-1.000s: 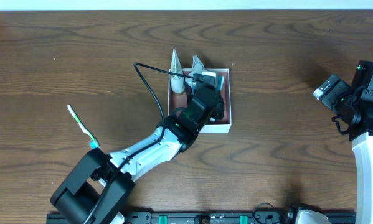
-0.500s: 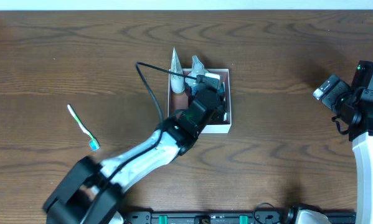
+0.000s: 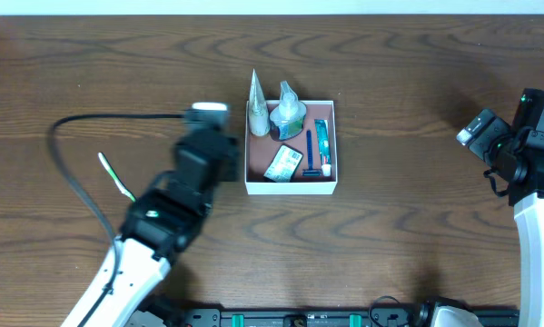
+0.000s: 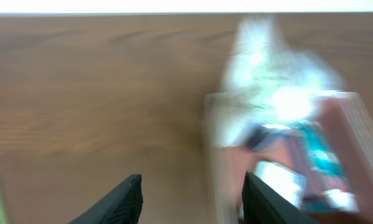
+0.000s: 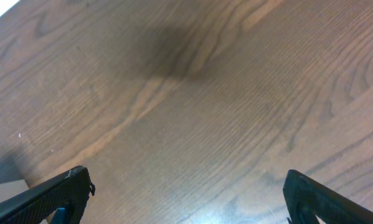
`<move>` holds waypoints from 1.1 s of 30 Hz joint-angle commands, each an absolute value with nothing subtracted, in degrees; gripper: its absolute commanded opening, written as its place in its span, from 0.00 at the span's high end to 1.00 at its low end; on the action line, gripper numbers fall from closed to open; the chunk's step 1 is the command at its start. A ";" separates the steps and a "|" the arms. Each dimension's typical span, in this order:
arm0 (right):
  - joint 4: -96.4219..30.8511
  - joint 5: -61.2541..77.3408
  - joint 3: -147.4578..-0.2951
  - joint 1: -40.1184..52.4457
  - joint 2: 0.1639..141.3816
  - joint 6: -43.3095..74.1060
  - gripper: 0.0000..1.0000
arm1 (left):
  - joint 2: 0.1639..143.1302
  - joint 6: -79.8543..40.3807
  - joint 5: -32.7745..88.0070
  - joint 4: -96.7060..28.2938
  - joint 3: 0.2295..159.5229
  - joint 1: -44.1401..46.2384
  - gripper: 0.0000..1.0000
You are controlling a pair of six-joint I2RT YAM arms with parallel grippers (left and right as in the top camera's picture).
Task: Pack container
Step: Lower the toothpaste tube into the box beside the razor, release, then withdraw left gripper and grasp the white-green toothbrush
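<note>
The container (image 3: 253, 181) is a shallow white box with a reddish-brown inside, at the table's middle. It holds a pale tube, a clear bottle, a teal toothpaste (image 3: 321, 139), a blue razor (image 3: 309, 154) and a small packet (image 3: 282, 163). It shows blurred in the left wrist view (image 4: 360, 118). My left gripper (image 3: 208, 127) is open and empty, just left of the box; its jaws (image 4: 192, 196) hang over bare wood. A green-and-white toothbrush (image 3: 114, 177) lies on the table at the left, partly under my left arm. My right gripper (image 5: 186, 196) is open and empty at the far right.
A black cable (image 3: 99, 118) loops from the left wrist over the table's left part. The right arm (image 3: 526, 154) stands at the right edge. The table is dark brown wood (image 3: 417, 109).
My left gripper has pulled back out of the box to its left side, empty. The box contents are now uncovered. The right arm has not moved.
</note>
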State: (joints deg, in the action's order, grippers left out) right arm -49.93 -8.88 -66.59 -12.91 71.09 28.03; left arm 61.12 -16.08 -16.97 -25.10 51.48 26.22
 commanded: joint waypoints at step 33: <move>-49.95 -9.65 -67.07 -13.32 70.76 28.23 0.01 | 94.21 -38.70 -19.46 -23.66 51.86 -11.79 0.41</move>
State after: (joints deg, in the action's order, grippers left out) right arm -49.91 -8.88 -66.59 -12.91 71.09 28.03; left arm 92.73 -37.76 -19.62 -24.60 51.46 -10.52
